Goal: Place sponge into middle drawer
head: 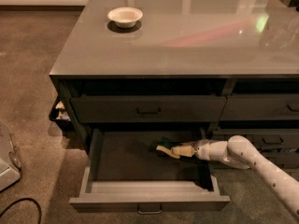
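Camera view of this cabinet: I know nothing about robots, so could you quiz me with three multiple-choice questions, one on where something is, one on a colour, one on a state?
1. Where is the end effector? A on the carpet; B inside the middle drawer, at the sponge; C in the top drawer.
2. What colour is the bowl on the countertop? A red; B blue; C white.
3. The middle drawer is: A pulled open; B shut; C lifted out.
Answers: B, it sits over the drawer's floor, right at the sponge; C, it shows pale white against the grey top; A, its dark floor is exposed.
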Controlling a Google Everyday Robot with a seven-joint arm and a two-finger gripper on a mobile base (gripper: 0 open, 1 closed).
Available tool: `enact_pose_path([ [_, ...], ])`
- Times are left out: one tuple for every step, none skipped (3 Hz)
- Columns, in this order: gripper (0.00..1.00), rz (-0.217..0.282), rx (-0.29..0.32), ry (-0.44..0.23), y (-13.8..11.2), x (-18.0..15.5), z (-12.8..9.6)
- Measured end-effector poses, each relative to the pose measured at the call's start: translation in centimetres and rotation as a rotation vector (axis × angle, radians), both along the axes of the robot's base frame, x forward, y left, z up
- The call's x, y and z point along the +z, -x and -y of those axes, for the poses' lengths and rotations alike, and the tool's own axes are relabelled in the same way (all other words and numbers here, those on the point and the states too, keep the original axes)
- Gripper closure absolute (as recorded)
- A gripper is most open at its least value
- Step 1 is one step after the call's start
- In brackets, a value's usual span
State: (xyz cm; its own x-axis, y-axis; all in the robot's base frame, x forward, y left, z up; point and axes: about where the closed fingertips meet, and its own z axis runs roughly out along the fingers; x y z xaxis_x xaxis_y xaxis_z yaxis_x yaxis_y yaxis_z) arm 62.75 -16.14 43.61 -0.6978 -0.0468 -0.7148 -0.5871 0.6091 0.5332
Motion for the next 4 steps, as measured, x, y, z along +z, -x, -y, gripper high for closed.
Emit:
enact_pose_path([
  [0.81,0.071,0.066,0.013,0.7,0.2,-0.8],
  [0.58,0.123,0.121,0.069,1.5,0.7,-1.6],
  [0.35,0.152,0.153,0.141,2.2,0.9,-2.2],
  [0.12,0.161,0.157,0.198,2.7,0.7,-2.4],
])
